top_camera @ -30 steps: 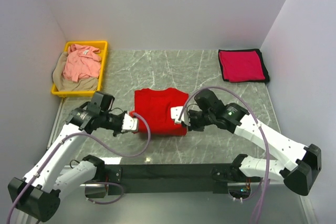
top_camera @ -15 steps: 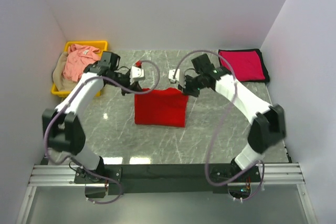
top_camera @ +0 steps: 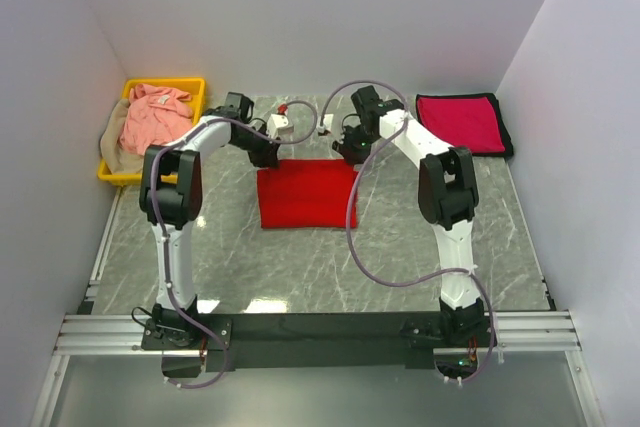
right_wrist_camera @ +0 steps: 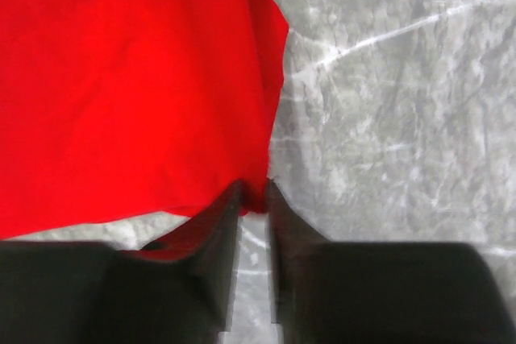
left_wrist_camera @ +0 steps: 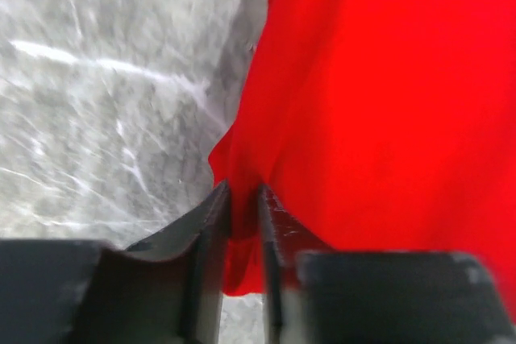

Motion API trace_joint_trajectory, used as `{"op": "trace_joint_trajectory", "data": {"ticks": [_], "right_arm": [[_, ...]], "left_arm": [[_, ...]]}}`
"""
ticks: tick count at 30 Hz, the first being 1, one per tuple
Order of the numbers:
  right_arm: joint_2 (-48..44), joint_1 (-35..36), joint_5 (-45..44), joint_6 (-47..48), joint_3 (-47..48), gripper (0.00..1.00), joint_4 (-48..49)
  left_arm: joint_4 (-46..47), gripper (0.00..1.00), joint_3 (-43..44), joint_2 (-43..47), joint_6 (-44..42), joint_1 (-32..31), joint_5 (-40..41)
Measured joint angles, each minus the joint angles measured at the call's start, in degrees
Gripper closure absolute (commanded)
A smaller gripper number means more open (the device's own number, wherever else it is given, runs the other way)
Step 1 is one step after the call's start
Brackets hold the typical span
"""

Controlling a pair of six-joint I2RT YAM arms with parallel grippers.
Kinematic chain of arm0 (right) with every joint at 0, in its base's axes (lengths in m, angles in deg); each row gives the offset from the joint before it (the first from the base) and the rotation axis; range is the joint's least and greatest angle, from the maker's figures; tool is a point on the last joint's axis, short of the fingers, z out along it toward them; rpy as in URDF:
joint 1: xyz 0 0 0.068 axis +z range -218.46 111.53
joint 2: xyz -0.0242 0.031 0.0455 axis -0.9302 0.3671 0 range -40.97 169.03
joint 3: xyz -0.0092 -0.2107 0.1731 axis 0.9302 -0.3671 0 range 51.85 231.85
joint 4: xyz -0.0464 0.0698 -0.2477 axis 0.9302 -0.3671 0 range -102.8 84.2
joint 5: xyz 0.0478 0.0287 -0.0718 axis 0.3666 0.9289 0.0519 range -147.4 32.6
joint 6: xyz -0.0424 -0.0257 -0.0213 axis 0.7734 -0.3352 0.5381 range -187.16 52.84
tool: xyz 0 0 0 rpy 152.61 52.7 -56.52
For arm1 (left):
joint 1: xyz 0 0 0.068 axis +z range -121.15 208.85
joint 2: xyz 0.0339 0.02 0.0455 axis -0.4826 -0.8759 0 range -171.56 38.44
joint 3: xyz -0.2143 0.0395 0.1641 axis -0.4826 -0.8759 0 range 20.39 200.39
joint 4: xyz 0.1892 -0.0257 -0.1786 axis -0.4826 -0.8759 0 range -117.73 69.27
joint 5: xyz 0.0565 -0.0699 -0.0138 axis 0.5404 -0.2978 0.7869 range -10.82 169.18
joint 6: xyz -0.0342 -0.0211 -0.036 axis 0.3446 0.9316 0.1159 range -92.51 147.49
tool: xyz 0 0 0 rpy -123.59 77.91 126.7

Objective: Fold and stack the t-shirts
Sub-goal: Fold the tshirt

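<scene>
The bright red t-shirt (top_camera: 303, 195) lies as a folded rectangle mid-table. My left gripper (top_camera: 268, 155) is opening to let go of its far left corner, seen as red cloth (left_wrist_camera: 242, 207) between the jaws. My right gripper (top_camera: 343, 153) is opening to let go of its far right corner (right_wrist_camera: 256, 187). The crimson-magenta t-shirt (top_camera: 460, 124) lies folded at the far right. The salmon pink t-shirt (top_camera: 155, 119) lies crumpled on the tan t-shirt (top_camera: 152, 160) in the bin.
A yellow plastic bin (top_camera: 200, 117) stands at the far left by the wall. A black cloth edge (top_camera: 506, 137) shows under the crimson-magenta shirt. White walls close in the marble table (top_camera: 400, 237) on three sides.
Both grippers have carried the red shirt's near edge away from the bases to the far side. The shirt went from a taller shape to a shorter folded rectangle.
</scene>
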Motion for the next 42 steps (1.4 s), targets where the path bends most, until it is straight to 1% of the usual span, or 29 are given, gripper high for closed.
{"op": "trace_joint_trajectory", "data": {"ticks": [1,3,4,6,9,11,13,14,16,18,21,25,28,31,33,35,38,39,42], "right_arm": [[0.02,0.0,-0.55,0.0,0.07,0.59,-0.17],[0.02,-0.13,-1.86,-0.76,0.72,0.58,-0.04],[0.02,-0.15,-2.45,-1.55,1.2,0.57,0.33],[0.02,-0.31,-3.85,-3.85,2.71,0.56,0.63],[0.02,-0.92,-4.92,-8.39,6.43,0.52,0.61],[-0.28,-1.62,-4.66,-12.46,9.18,0.52,0.42],[-1.73,-2.25,-2.78,-17.05,9.88,0.53,-0.17],[-2.62,-2.54,-1.4,-19.71,9.86,0.54,-1.01],[-4.35,-3.02,3.15,-25.31,9.6,0.59,-2.47],[-5.77,-3.13,7.93,-30.6,8.39,0.66,-2.6],[-6.27,-2.82,15.91,-39.5,5.77,0.69,-1.6],[-2.89,-2.58,21.81,-47.93,3.28,0.69,1.03],[1.88,-2.62,23.61,-51.76,2.95,0.69,3.32],[6.67,-2.93,23.43,-53.77,3.08,0.69,5.33],[9.92,-3.34,22.34,-54.53,3.82,0.69,5.9],[12.41,-3.96,22.36,-55.69,4.96,0.69,6.19],[12.83,-4.61,20.63,-56.39,7.21,0.68,6.16],[12.83,-4.79,19.61,-56.35,8.22,0.66,6.25],[11.67,-5.25,17.35,-55.91,8.98,0.62,6.47]], "left_arm": [[0.2,0.63,0.0,-0.66,0.81,0.0,0.52],[0.44,0.62,0.0,-0.96,3.26,0.02,1.27],[1.03,0.6,0.02,-0.9,5.03,0.17,1.42],[2.95,0.58,0.04,-0.61,8.35,0.52,1.99],[6.27,0.53,-0.63,0.72,14.69,1.55,3.02],[7.65,0.51,-1.62,3.1,19.63,2.84,3.72],[8.02,0.5,-1.66,5.79,24.7,4.04,2.89],[8.41,0.51,-1.77,7.26,27.87,4.59,2.1],[11.26,0.55,-3.39,10.36,34.64,5.03,-0.48],[15.28,0.57,-6.14,13.16,42.99,4.66,-3.48],[22.49,0.63,-10.14,14.38,55.34,2.75,-7.48],[31.15,0.68,-14.14,10.1,68.89,0.57,-10.47],[35.41,0.71,-15.67,4.44,76.11,0.59,-10.67],[37.81,0.71,-15.56,-1.62,80.61,2.14,-10.23],[37.79,0.71,-15.17,-4.83,81.92,3.43,-9.81],[36.72,0.71,-13.2,-7.48,83.03,4.66,-12.02],[33.99,0.69,-8.68,-8.79,81.07,5.38,-11.34],[33.46,0.67,-7.67,-8.92,80.08,5.62,-11.04],[32.39,0.63,-8.02,-7.41,76.63,6.36,-11.19]]}}
